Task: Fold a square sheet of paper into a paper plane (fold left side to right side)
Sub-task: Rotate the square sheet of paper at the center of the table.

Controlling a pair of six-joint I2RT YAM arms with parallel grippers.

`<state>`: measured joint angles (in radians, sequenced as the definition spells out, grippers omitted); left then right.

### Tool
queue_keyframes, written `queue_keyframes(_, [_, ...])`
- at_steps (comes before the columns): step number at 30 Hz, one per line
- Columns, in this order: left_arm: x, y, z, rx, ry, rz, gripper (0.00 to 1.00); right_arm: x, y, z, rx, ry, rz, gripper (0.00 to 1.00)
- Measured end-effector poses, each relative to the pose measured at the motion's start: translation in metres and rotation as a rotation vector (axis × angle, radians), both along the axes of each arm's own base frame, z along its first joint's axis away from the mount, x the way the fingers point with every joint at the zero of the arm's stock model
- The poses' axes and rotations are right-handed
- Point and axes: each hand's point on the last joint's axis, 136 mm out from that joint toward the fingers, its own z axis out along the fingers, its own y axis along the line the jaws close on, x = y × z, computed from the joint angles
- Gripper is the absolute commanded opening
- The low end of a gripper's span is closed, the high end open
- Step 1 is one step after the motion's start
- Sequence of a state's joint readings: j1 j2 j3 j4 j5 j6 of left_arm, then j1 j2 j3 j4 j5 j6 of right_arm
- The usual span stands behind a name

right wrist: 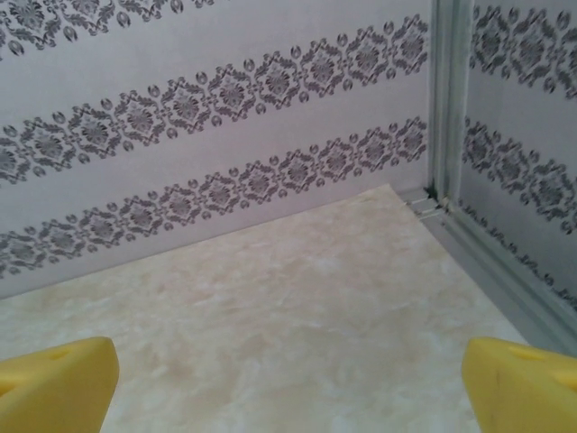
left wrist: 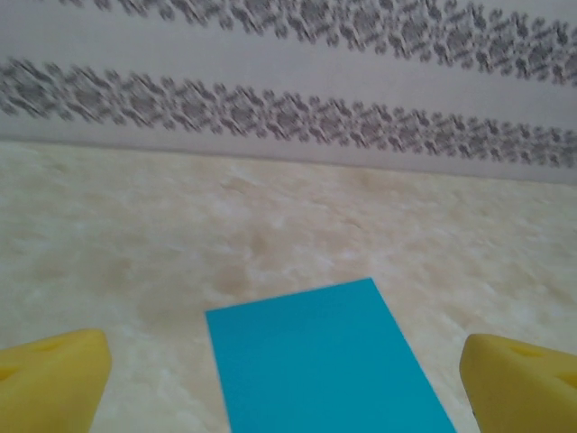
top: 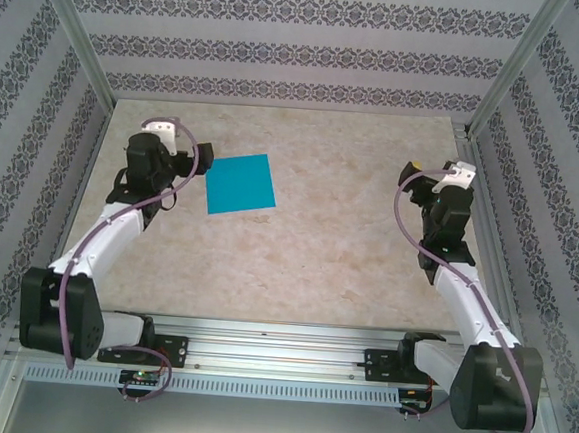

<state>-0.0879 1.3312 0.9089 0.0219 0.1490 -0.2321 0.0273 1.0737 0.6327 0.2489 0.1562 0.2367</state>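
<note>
The square sheet of paper point(top: 241, 184) is teal-blue and lies flat and unfolded on the marbled table, left of centre. My left gripper point(top: 203, 158) hovers at its left edge, open. In the left wrist view the square sheet of paper point(left wrist: 320, 361) lies between the two wide-apart yellow fingertips point(left wrist: 50, 379) of my left gripper point(left wrist: 288, 383), and they do not touch it. My right gripper point(top: 414, 178) stands open near the right wall, far from the sheet. Between the yellow fingertips point(right wrist: 54, 383) of my right gripper point(right wrist: 288, 383) is bare tabletop.
Patterned walls enclose the table on three sides, with metal corner posts point(top: 517, 64). An aluminium rail point(top: 280, 341) along the near edge carries both arm bases. The back right corner of the enclosure point(right wrist: 437, 194) is close ahead of my right gripper.
</note>
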Motion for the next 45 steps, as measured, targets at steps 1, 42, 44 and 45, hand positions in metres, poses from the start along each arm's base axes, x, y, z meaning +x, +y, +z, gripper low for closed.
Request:
queue_keyframes(1, [0.004, -0.006, -0.015, -0.018, 0.06, -0.024, 1.0, 0.001, 0.006, -0.002, 0.021, 0.026, 0.013, 0.98])
queue_keyframes(42, [-0.036, -0.142, -0.199, 0.093, 0.682, -0.381, 0.92, 0.048, 0.186, -0.15, 0.164, 0.699, 0.333, 0.85])
queue_keyframes(44, [-0.047, -0.147, -0.197, 0.082, 0.682, -0.403, 0.92, 0.052, 0.197, -0.154, 0.17, 0.712, 0.351, 0.85])
queue_keyframes(45, [-0.053, -0.149, -0.196, 0.073, 0.685, -0.413, 0.93, 0.053, 0.201, -0.156, 0.17, 0.718, 0.357, 0.85])
